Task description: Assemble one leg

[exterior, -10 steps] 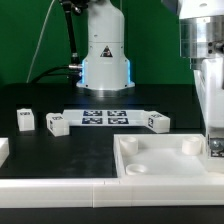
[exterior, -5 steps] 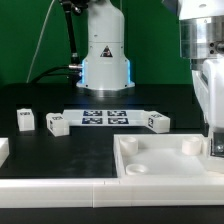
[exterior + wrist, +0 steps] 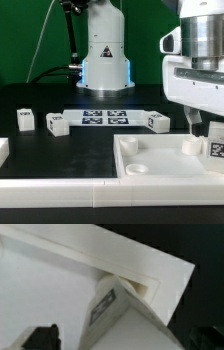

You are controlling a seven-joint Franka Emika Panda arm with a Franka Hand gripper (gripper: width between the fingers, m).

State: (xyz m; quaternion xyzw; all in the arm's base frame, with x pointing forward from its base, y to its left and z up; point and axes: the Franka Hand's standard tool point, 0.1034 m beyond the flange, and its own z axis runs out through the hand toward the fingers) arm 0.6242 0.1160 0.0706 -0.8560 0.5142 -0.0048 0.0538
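The large white slab [image 3: 160, 158] lies at the front of the exterior view's right. One leg [image 3: 215, 147], a white block with a tag, stands upright at the slab's near right corner. In the wrist view the leg [image 3: 110, 308] rises from the slab's corner recess [image 3: 150, 286] towards the camera. My gripper [image 3: 212, 122] hangs just above this leg with its jaws apart, one on each side. One dark fingertip [image 3: 40, 336] shows with a gap to the leg. Three more legs [image 3: 25, 120] [image 3: 57, 123] [image 3: 157, 122] lie on the black table.
The marker board [image 3: 105, 117] lies at the table's middle between the loose legs. The robot base [image 3: 105, 55] stands behind it. Another white part [image 3: 3, 150] shows at the exterior view's left edge. A white rail [image 3: 60, 190] runs along the front.
My gripper has opened its jaws at the slab's right corner. The leg at that corner now shows below it.
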